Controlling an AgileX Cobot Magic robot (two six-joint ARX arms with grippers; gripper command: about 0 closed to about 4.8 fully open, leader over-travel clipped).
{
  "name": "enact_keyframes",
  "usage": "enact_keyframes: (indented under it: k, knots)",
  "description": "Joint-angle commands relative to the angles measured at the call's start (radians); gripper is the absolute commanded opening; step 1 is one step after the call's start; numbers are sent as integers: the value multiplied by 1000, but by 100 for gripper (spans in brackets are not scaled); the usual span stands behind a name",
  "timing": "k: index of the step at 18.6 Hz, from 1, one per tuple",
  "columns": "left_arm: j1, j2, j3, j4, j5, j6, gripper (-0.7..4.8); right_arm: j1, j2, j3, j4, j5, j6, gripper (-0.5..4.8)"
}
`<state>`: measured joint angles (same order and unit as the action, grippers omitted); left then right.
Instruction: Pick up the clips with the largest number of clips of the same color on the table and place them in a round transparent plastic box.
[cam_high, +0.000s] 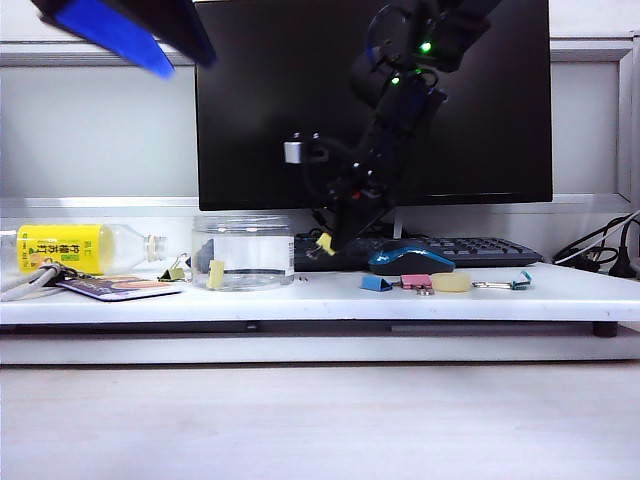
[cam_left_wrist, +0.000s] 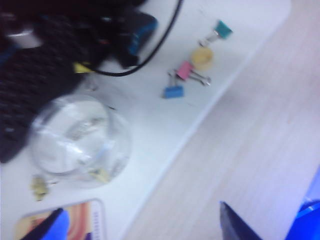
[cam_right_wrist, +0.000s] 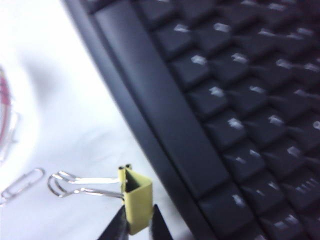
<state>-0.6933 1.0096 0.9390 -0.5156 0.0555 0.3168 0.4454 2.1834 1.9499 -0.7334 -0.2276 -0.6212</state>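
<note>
A white tabletop stretches before a dark monitor, with a black keyboard lying along its back edge; the round transparent plastic box stands upright left of centre, mouth up, and one of the pale-yellow clips shows at its front wall, seemingly inside it, though the clear plastic makes that hard to settle; a clear bottle with a yellow label lies on its side at the far left, a printed card in front of it; a blue-and-black computer mouse sits right of the box; the right tool reaches down between box and mouse, its fingers clamped together on a second yellow clip, held beside the keyboard's front edge with its silver wire handles pointing away from the keys; a loose paperclip lies near those handles; the left tool hangs high over the tabletop's left end, its blue-tipped fingers spread wide apart and holding nothing; a third yellow clip rests on the tabletop just beside the box, near the card; in front of the mouse lie a blue clip, a pink clip, a pale yellow disc and a teal clip in a rough row.
</note>
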Motion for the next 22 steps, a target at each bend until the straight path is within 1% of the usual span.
enact_keyframes:
  k: [1,3,4,5,7,8,10,11,13,15,18,22]
  knots:
    - [0,-42,3,-4,-40,-37,404,3,-34,2,2,-25,14,54]
    - [1,-44,3,-56,-135,-43,404,3,-58,2,-5,-45,19,54]
    - [1,-44,3,-104,-217,-60,403,3,-84,2,-26,-49,20,54]
    - [2,-45,3,-116,-253,-100,403,3,-105,2,-50,-65,26,55]
    - [15,-46,3,-117,-256,-133,403,4,-132,2,-71,-122,56,55]
    - [18,-46,3,-116,-254,-135,403,5,-147,2,-80,-199,93,55]
    - [22,-51,3,-119,-254,-138,403,13,-156,2,-95,-279,136,55]
    - [23,-57,3,-120,-251,-154,403,18,-156,0,-108,-337,142,55]
    - [23,-68,3,-128,-233,-173,403,37,-153,-2,-110,-385,147,55]
    - [23,-83,3,-138,-234,-176,403,66,-150,-2,-106,-403,146,55]
    - [23,-89,3,-151,-233,-184,403,96,-124,-2,-101,-398,147,55]
    - [23,-89,3,-173,-234,-195,403,97,-71,-2,-104,-400,150,55]
